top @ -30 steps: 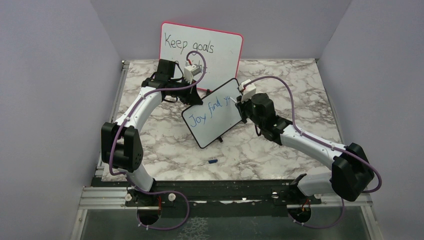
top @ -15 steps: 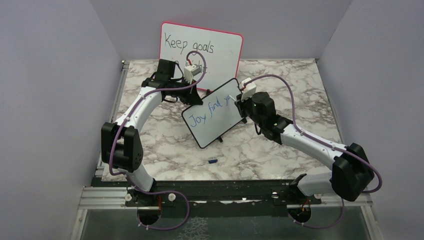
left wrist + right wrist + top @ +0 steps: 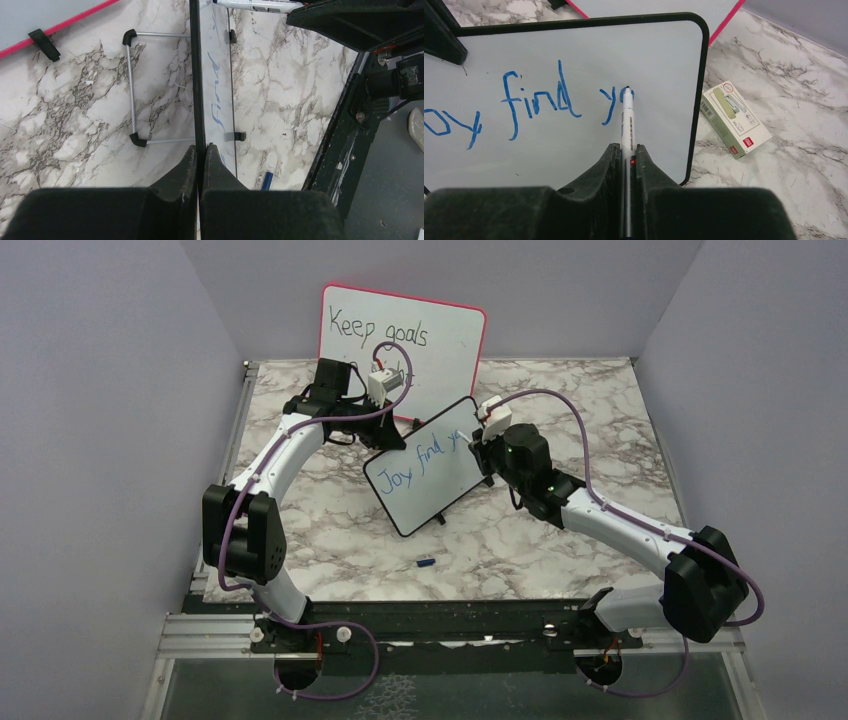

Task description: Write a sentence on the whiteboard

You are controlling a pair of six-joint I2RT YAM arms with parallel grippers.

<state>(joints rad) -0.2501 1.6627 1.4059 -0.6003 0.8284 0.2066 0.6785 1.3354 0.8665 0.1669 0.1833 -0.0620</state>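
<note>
**Writing step in hand, final word partly formed.** The right gripper was nearly closed, its jaws pinching the barrel of a white marker. The marker's tip projected ahead of the fingertips and touched the whiteboard at an unfinished "o". The sentence, in blue, read "Joy find yo" and ran off to this gripper's left. To the right of the tip the board was blank as far as its black frame.

The left gripper was pressed together on the board's edge, and the frame ran straight out ahead from between its jaws. The board stood tilted on the marbled surface, between the two grippers.

The task appeared close to completion. The next move would likely call for closing the "o" and adding a "u" in the narrow blank strip, with light, even tip pressure while the left gripper steadied the board.

A small box lay right of the right gripper, past the frame.
</note>
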